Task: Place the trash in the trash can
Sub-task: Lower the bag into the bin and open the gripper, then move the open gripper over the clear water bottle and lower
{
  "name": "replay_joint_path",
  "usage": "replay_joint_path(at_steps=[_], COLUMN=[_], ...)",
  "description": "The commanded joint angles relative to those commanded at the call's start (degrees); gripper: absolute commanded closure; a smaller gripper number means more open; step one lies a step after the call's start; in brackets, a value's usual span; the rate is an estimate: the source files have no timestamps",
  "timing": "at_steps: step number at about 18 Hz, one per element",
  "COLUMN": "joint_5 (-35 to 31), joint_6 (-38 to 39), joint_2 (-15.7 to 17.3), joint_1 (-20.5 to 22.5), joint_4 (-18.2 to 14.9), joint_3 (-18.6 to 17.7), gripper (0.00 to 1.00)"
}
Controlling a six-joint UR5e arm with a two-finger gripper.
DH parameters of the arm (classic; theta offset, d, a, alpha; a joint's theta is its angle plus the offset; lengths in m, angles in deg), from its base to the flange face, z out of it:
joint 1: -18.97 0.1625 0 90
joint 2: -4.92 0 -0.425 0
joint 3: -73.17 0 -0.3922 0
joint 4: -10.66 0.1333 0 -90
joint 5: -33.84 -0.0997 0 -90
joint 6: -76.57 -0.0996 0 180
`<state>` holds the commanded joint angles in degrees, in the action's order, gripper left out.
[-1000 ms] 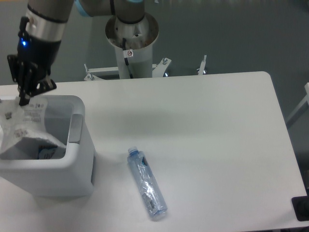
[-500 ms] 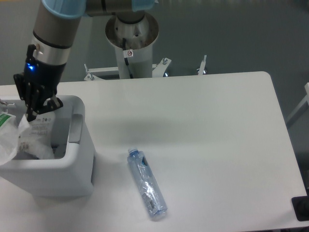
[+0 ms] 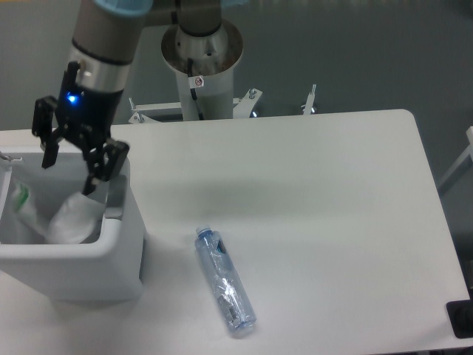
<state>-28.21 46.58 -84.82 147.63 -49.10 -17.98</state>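
The crumpled clear wrapper (image 3: 55, 214), with a green strip showing at its left, lies inside the white trash can (image 3: 118, 255) at the table's left front. My gripper (image 3: 70, 171) hangs just above the can's back right part, open, with nothing between its fingers. The crushed clear bottle (image 3: 225, 282) with a bluish tint lies on its side on the table, right of the can and well away from my gripper.
The arm's round base and white pedestal (image 3: 202, 63) stand behind the table's back edge. A white table top (image 3: 310, 192) stretches to the right. A dark object (image 3: 462, 318) sits at the table's front right corner.
My gripper opened and let go of the wrapper, which dropped down into the can. The gripper shifted right; the bottle stayed put.
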Motion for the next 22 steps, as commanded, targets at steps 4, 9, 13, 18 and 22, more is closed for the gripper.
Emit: replay_joint_path(at_steps=[4,9,13,18,22], joint_5=[0.0,-1.14,-4.11,-9.14,-9.4], joint_6=[10.72,11.62,12.14,17.06,18.64], joint_2=[-0.86,-8.59,-15.97,-26.34,-31.1], joint_1=[8.7,13.2,13.64,13.29,13.11], joint_4=[0.26,0.44,0.44,0.53,0.53], joint_3=[0.0,0.52,4.12,7.64,9.66], gripper=[0.0,0.0,0.0,0.0,0.0])
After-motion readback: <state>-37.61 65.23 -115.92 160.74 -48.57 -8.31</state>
